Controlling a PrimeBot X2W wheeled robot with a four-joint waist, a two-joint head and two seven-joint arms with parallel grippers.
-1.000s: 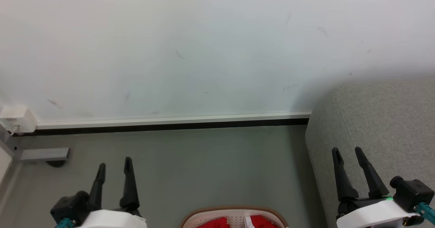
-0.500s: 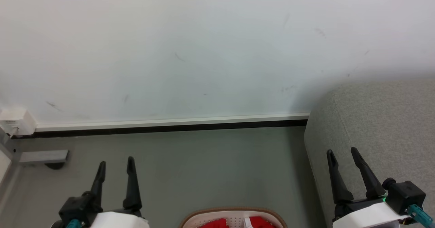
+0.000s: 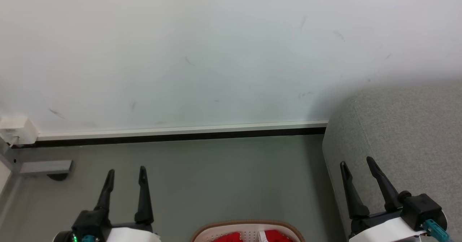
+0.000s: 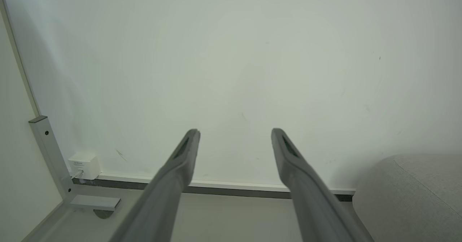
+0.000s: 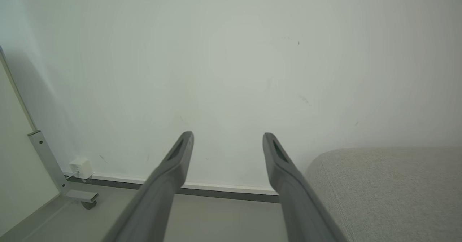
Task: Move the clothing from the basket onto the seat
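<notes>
The far rim of the cream basket [image 3: 248, 225] with its brown edge peeks in at the bottom middle of the head view, red clothing [image 3: 276, 236] with a white part lying inside. The grey sofa seat [image 3: 408, 130] fills the right side; it also shows as the seat [image 4: 415, 195] in the left wrist view and the seat [image 5: 389, 188] in the right wrist view. My left gripper [image 3: 126, 173] stands open at the lower left over the floor, empty. My right gripper [image 3: 355, 164] stands open at the lower right in front of the sofa's end, empty. Both point at the wall.
A white wall [image 3: 216, 54] with a white and black skirting strip [image 3: 180, 132] runs across ahead. A white wall plug box [image 3: 16, 128] and a grey metal foot [image 3: 45, 167] sit at the far left. Grey floor [image 3: 223, 177] lies between the basket and the wall.
Both grippers have slid a little lower in the head view; the left drifted right and the right drifted left. Both stay open and empty.
</notes>
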